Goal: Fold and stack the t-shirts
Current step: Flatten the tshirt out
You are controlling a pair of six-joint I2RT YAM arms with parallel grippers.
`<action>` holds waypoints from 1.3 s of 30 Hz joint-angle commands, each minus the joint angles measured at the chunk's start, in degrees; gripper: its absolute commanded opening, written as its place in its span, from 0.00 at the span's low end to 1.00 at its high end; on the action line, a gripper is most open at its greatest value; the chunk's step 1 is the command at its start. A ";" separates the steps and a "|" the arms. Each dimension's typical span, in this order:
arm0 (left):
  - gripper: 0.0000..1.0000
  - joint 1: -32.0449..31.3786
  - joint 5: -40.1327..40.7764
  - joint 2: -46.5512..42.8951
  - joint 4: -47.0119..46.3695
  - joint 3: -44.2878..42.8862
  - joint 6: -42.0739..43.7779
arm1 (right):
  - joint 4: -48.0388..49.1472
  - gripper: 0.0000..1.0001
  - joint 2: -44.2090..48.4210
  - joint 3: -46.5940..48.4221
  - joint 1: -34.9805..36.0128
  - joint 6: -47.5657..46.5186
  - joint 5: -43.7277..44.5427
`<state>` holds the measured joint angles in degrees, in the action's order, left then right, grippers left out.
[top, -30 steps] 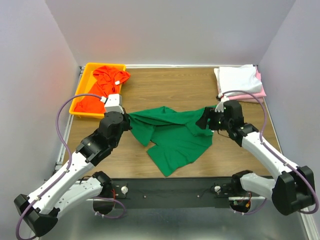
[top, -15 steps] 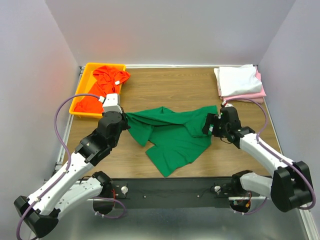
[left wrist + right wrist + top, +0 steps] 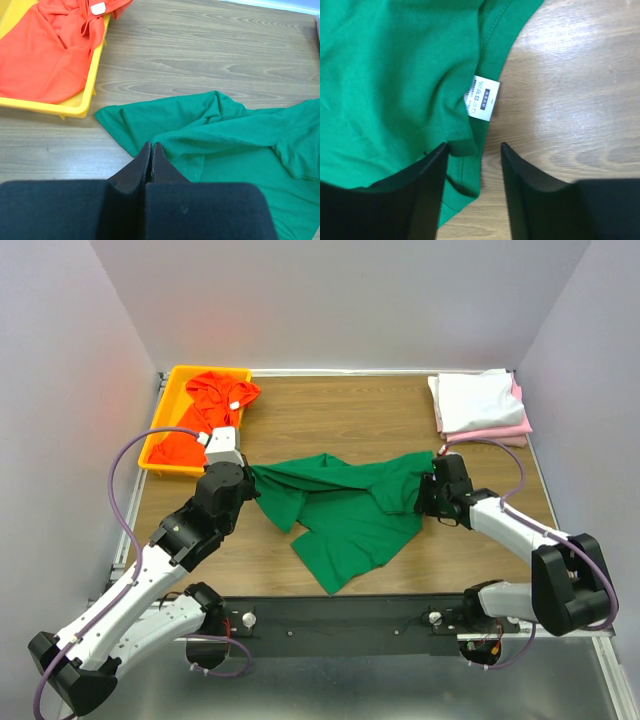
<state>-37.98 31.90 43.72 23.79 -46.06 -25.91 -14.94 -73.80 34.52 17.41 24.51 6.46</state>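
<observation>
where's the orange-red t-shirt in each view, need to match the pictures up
Top external: the orange-red t-shirt is at upper left, heaped in the yellow tray.
Left wrist: top left corner, in the same tray.
Right wrist: not in it.
Shared landmark: the dark green t-shirt, lying on the wooden table in all three views.

Left arm bent at the elbow and reaching inward, left end effector (image 3: 254,486) at the left edge of the green t-shirt (image 3: 350,515), fingers pressed together, right arm stretched low, right end effector (image 3: 472,150) at its right edge, fingers parted astride the hem.
</observation>
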 commanded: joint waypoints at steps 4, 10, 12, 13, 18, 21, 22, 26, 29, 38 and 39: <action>0.00 0.54 0.62 0.48 -0.24 0.45 0.69 | 2.46 0.46 -1.52 1.33 -0.18 -0.78 -1.80; 0.00 0.54 0.44 0.66 -0.32 0.45 0.69 | 3.34 0.44 -4.16 2.48 -0.36 -1.22 -3.29; 0.00 0.62 0.44 0.66 -0.32 0.53 0.69 | 3.95 0.38 -4.77 2.74 -0.45 -1.22 -3.82; 0.00 0.62 0.44 0.66 -0.24 0.54 0.69 | 4.21 0.35 -4.95 2.57 -0.45 -1.22 -4.00; 0.00 0.71 0.36 0.75 -0.41 0.54 0.69 | 4.57 0.19 -3.99 2.30 -0.36 -1.66 -2.51; 0.00 0.71 0.09 1.27 -0.50 0.54 0.77 | 4.48 0.13 -2.32 2.13 -0.36 -2.10 -1.63; 0.00 0.71 0.00 1.54 -0.50 0.54 0.86 | 4.57 0.10 -1.53 2.13 -0.36 -2.10 -1.19; 0.00 0.80 -0.26 2.15 -0.59 0.54 0.86 | 4.22 0.00 0.14 2.65 -0.53 -2.63 0.13; 0.00 0.89 -0.26 2.33 -0.59 0.45 0.69 | 3.43 0.00 1.20 3.79 -0.62 -3.15 0.40; 0.00 2.29 -1.66 7.51 -8.14 -2.00 1.21 | -2.01 0.00 4.19 17.05 -1.85 -6.05 3.30; 0.00 4.12 -2.27 8.82 -9.36 -3.14 2.69 | -2.55 0.00 4.36 19.33 -1.94 -6.58 3.30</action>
<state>-36.73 31.03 49.60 20.36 -46.22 -25.56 -14.57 -71.53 46.22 16.43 20.45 7.03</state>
